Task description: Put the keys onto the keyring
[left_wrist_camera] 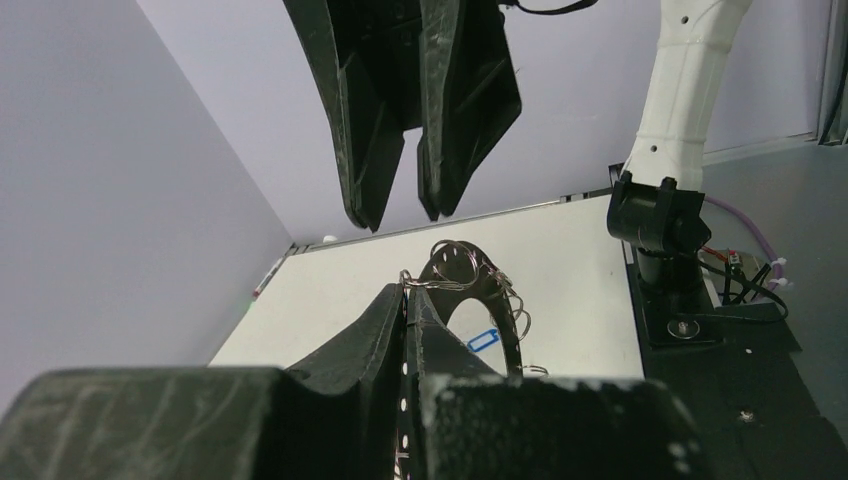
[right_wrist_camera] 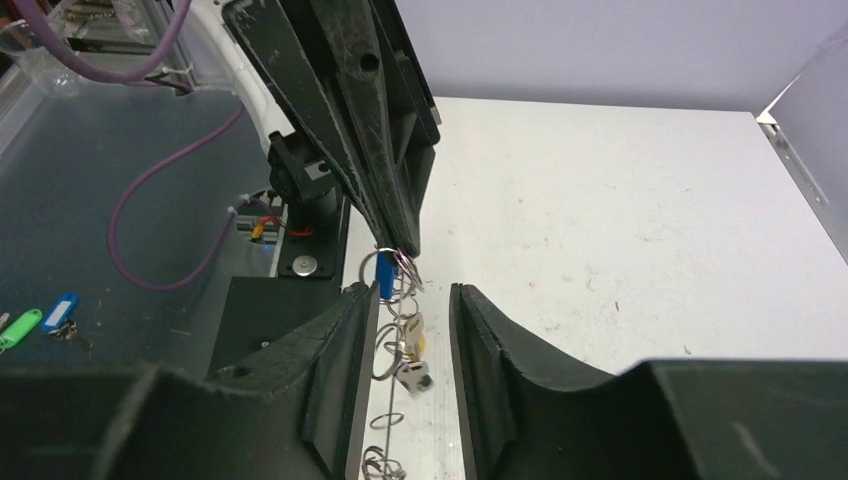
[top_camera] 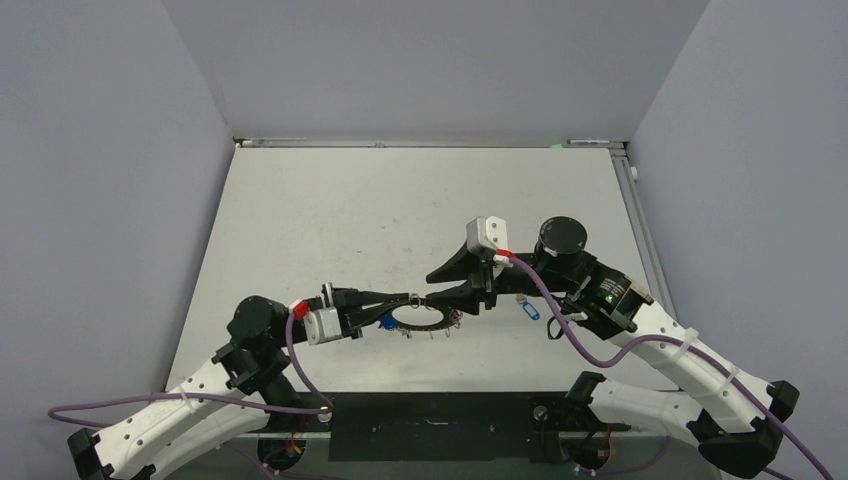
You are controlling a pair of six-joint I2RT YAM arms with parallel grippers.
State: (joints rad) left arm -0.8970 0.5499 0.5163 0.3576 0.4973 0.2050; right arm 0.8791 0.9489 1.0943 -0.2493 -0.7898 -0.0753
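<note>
The left gripper [top_camera: 409, 298] is pinched tight on the edge of the keyring [top_camera: 425, 331]. The right gripper [right_wrist_camera: 408, 292] has its fingers partly apart, with nothing in the gap between them.

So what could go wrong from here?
The left gripper pinches the keyring by its edge alone, so a push from the right gripper could twist it loose. The right gripper's open jaws are close to the hanging keys, so closing in might snag one instead.
</note>
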